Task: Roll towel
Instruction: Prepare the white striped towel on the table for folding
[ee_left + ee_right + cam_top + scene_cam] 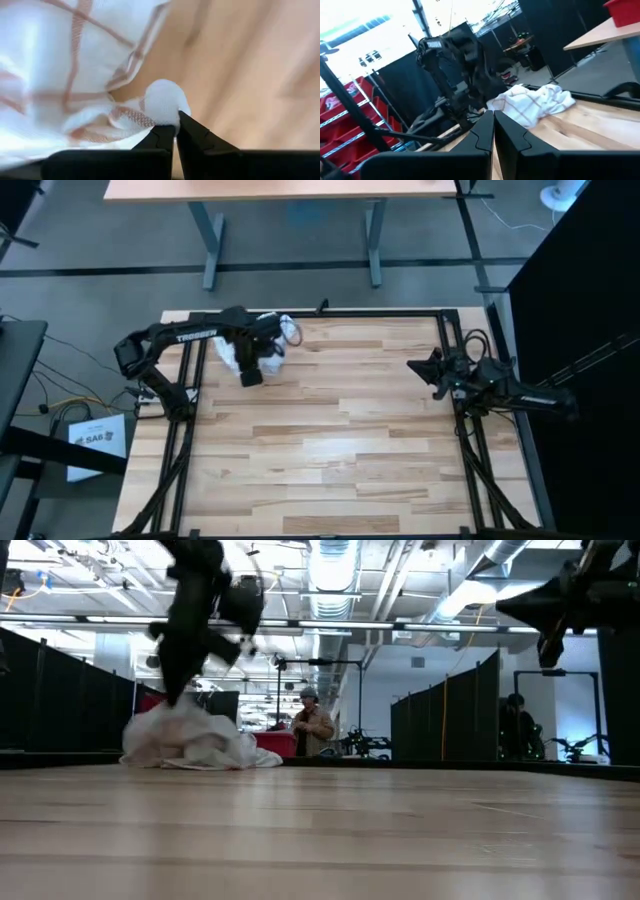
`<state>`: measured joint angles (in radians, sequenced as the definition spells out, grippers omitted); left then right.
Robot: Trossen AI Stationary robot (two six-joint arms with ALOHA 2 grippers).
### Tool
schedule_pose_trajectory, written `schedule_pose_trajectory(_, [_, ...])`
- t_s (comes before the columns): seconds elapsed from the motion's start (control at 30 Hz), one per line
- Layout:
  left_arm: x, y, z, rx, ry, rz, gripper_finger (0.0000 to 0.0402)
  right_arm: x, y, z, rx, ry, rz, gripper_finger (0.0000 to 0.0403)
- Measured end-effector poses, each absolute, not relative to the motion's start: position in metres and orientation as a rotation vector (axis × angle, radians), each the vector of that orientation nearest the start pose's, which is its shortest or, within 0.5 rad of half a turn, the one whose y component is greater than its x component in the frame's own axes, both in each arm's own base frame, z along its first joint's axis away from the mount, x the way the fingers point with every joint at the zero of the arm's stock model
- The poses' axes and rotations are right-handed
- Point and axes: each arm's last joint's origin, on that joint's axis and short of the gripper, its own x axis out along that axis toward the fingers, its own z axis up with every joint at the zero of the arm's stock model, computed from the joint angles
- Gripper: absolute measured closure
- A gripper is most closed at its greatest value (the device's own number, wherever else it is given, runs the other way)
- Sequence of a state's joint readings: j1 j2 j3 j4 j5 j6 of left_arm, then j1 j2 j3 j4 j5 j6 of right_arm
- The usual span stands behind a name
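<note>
The towel (272, 345), white with thin reddish-brown grid lines, lies crumpled in a heap at the table's far left corner; it also shows in the low view (200, 743) and the right wrist view (532, 105). My left gripper (249, 376) comes down onto the heap and is shut on a bit of the cloth (175, 131). My right gripper (437, 372) waits above the table's right side with its fingers shut on nothing (494, 125), far from the towel. My left gripper pinches a small bunched bump of the towel's cloth (162, 102) between its two fingertips, at the heap's near side. The fingers come from above, slanting down. How many layers they hold I cannot tell. The rest of the towel rests slack and crumpled on the table.
Bare wooden tabletop (340, 430) stretches from the towel to the near and right edges. Black frame rails (380, 313) run along the table's sides. A desk (290, 192) stands beyond the far edge, and a person (312, 720) stands in the room behind.
</note>
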<state>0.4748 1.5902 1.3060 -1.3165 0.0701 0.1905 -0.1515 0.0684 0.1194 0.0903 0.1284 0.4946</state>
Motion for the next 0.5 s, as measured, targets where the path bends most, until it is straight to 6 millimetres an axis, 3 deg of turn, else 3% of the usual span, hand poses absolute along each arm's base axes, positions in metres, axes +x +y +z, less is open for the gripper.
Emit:
schedule_pose_trajectory(0.27, [0.258,0.112,0.354,-0.289,1.341,0.138,0.0402,0.117,-0.011,0.227,0.447,-0.111,-0.16,0.0403])
schedule_pose_trajectory(0.37, [0.258,0.105,0.376,-0.283,1.291,0.143,0.0402,0.135,-0.01,0.235,0.394,-0.045,-0.157,0.0403])
schedule_pose_trajectory(0.5, [0.257,0.095,0.392,-0.275,1.258,0.136,0.0402,0.168,-0.013,0.245,0.332,0.074,-0.183,0.0399])
